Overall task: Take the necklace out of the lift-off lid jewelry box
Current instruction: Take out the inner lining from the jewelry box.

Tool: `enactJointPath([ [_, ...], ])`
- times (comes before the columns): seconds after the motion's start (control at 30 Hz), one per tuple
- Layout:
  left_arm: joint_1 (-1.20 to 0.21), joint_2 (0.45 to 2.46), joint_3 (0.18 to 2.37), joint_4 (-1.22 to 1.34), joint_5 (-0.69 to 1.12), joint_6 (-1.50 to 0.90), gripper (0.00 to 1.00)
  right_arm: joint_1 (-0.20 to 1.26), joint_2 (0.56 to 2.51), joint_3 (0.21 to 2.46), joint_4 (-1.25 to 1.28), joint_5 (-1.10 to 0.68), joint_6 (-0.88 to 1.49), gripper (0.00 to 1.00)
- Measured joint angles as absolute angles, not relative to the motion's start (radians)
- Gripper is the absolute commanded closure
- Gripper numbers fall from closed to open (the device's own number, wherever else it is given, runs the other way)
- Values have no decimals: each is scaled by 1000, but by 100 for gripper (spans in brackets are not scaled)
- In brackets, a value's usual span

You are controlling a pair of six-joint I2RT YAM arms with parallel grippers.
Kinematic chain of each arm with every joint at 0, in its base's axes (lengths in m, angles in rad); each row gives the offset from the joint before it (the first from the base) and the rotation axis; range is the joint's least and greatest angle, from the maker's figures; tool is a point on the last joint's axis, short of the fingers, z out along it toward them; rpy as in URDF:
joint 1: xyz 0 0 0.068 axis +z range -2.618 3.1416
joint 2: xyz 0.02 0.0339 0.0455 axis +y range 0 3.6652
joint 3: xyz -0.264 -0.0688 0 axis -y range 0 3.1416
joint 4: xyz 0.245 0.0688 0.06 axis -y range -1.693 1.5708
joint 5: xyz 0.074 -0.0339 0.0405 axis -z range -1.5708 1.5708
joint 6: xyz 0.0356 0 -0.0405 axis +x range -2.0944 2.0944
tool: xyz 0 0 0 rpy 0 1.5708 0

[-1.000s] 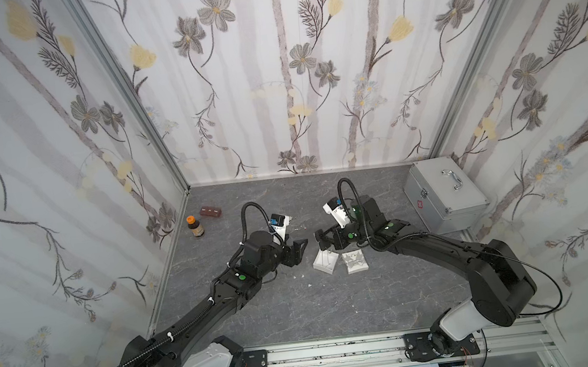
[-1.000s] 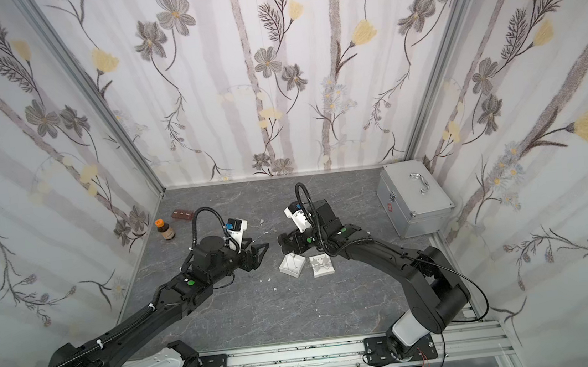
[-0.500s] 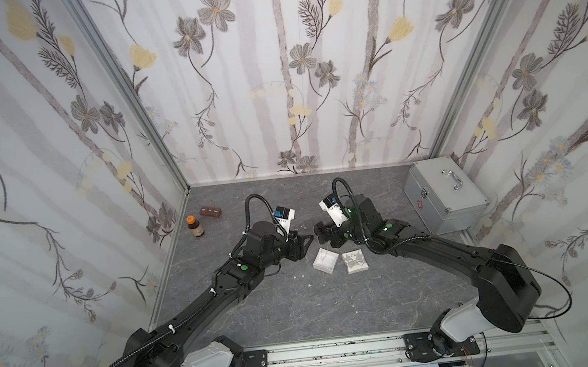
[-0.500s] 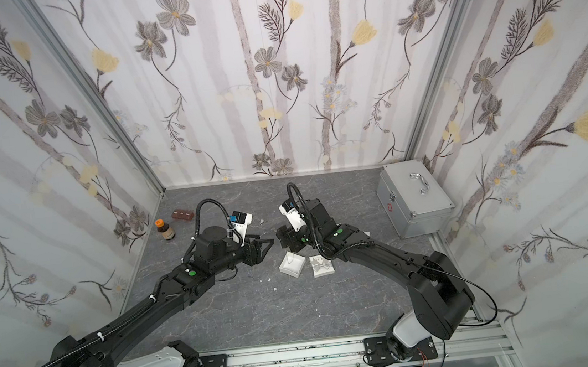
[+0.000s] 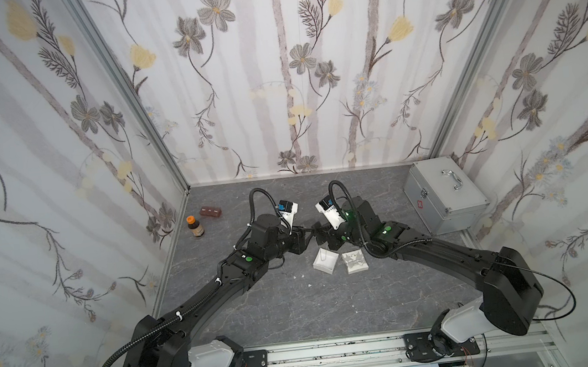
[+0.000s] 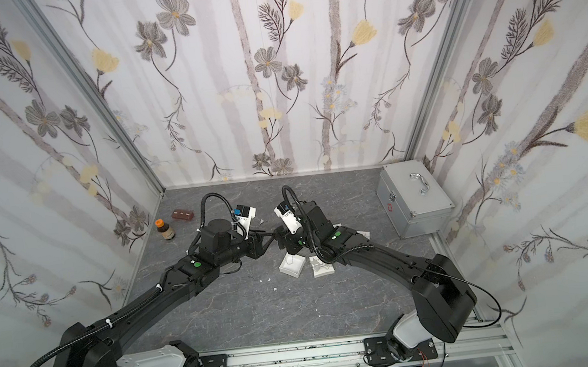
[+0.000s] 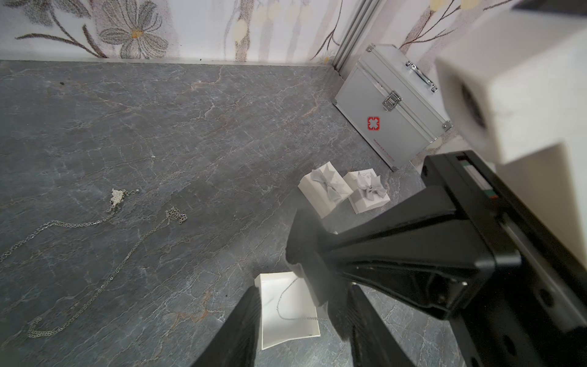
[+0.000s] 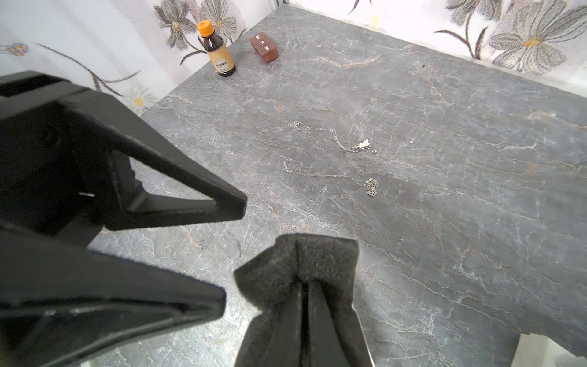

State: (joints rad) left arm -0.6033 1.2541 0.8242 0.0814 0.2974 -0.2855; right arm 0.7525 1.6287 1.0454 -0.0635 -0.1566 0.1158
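Currently we see both arms meeting low over the middle of the grey table (image 5: 298,310), just beside the open jewelry box (image 7: 295,332). Our right gripper (image 8: 303,295) is clamped tight on a dark foam pad (image 8: 286,263), held clear of the table. Our left gripper (image 8: 234,251) faces it with jaws parted, its tips just beside the pad's edge and nothing between them. The necklace (image 7: 278,303) lies inside the box, its thin chain curling over the white floor. One end runs up toward the pad, and we cannot tell whether it is fixed there. A loose chain (image 7: 117,197) and a second chain (image 7: 178,216) lie stretched on the bare stone, well apart from the box. Two bow-topped boxes (image 7: 325,187) sit side by side near the silver case (image 7: 390,111).
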Motion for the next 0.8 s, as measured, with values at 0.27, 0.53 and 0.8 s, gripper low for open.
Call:
enactJointPath([
  [0.27, -603, 1294, 847, 81, 324, -312, 55, 765, 1628, 1046, -63, -131, 107, 100],
  [0.53, -605, 1329, 869, 81, 345, -322, 61, 767, 1623, 1047, -62, -128, 100, 100],
  [0.8, -605, 1352, 886, 81, 363, -334, 84, 767, 1609, 1037, -41, -109, 100, 100],
])
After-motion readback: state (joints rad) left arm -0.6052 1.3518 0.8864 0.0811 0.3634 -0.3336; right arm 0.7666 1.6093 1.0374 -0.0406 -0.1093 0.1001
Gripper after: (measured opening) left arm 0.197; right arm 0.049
